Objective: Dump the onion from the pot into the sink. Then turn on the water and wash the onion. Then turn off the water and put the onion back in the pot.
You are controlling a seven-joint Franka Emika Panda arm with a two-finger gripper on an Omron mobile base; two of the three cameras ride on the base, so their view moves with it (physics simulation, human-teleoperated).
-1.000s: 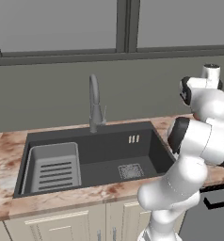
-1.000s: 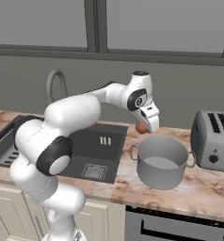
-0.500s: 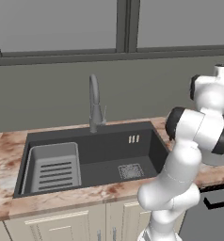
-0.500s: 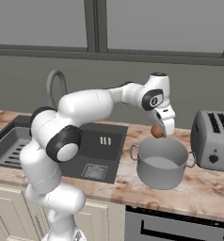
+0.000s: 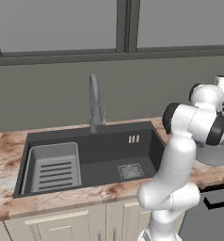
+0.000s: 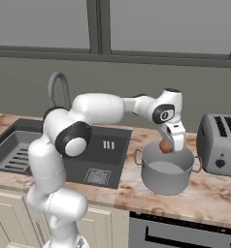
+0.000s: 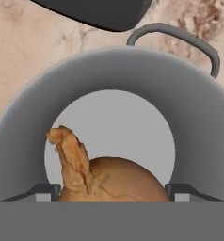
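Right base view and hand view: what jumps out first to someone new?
The onion, held between the gripper's fingers, hangs right over the open mouth of the pot on the counter to the right of the sink. In the hand view the orange-brown bulb sits against the pot's pale grey floor. A toaster stands just right of the pot.

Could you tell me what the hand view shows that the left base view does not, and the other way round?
Hand view: the onion with its pointed tip, between the pincer fingertips, directly over the open mouth of the pot, with the pot's loop handle against marbled counter.

Left base view: the sink with its drain grate, the slotted rack, the faucet and the window.

Both: the pot, of which the left base view catches just a grey edge behind the arm, and the counter.
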